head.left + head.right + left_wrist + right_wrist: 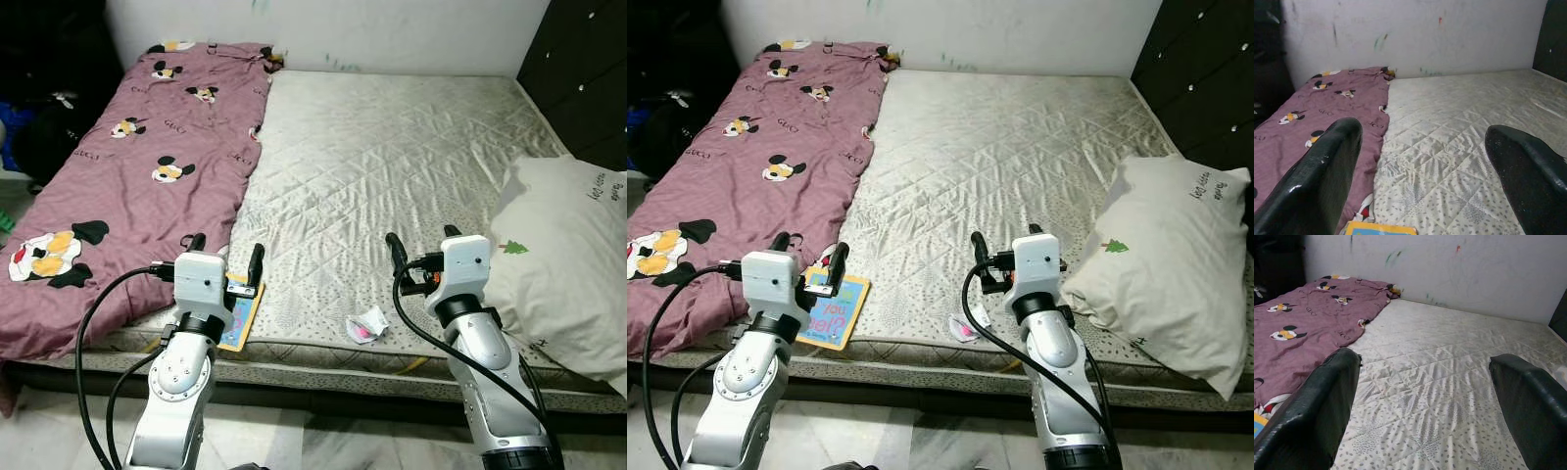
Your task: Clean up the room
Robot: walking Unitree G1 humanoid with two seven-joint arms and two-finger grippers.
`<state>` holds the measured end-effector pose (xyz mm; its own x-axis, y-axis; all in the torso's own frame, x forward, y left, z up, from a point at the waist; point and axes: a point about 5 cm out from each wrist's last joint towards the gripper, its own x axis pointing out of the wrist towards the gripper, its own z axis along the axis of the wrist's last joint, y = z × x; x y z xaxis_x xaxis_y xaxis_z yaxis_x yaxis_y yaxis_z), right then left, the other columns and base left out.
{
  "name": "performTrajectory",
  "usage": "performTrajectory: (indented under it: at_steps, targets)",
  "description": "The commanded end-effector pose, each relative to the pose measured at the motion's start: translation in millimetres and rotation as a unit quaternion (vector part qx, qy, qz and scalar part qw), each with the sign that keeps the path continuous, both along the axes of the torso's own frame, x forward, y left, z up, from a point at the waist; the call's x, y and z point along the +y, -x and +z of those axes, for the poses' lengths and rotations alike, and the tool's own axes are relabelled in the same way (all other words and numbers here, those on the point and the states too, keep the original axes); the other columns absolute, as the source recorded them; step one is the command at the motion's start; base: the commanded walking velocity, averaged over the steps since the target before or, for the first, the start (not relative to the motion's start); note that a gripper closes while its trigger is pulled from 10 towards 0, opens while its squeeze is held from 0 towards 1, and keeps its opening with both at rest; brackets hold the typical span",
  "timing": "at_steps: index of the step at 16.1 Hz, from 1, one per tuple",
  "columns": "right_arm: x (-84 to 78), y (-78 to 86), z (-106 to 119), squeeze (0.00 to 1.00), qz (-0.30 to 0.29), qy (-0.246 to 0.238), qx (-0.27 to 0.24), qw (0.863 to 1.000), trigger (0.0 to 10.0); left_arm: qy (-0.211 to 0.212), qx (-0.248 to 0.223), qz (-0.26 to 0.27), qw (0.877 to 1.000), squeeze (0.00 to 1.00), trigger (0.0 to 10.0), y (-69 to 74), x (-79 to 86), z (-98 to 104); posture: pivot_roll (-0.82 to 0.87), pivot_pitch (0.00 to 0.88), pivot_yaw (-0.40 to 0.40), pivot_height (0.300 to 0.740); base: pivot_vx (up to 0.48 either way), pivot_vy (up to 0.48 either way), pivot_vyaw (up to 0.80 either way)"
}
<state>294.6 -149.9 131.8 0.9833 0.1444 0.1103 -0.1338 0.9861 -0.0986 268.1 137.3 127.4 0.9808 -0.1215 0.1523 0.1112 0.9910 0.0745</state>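
Quilted grey-white mattress lies ahead of both my grippers, with the left gripper and right gripper each held level over its near edge, fingers spread wide apart and gripping nothing. Directly under the left gripper I note a small yellow-edged book flat on the mattress edge, and a maroon cartoon-print blanket stretching away beyond and to its left. Between the two grippers, nearer the right one, sits a crumpled wrapper; a white pillow lies just right of the right gripper.

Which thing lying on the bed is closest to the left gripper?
The colourful book, right beneath the left gripper. The crumpled wrapper and white pillow lie over by the right gripper.
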Motion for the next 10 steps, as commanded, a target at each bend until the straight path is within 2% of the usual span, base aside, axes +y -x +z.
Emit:
performTrajectory:
  at_steps: [1, 10]
  targets:
    - [-1.5, -0.3, -2.3, 0.00, -0.004, -0.004, 0.007, 1.000, 10.0, 0.001, -0.006, -0.008, 1.000, 0.00, 10.0, -0.1, -0.7, 1.9, -0.02, 0.110, -0.008, 0.740, 0.281, 0.000, 0.00]
    - [-1.2, -1.4, -5.4, 0.00, -0.006, -0.006, 0.012, 1.000, 10.0, 0.008, 0.002, -0.024, 1.000, 0.00, 10.0, 0.7, -5.7, -0.5, -0.02, 0.110, -0.006, 0.740, 0.320, 0.000, 0.00]
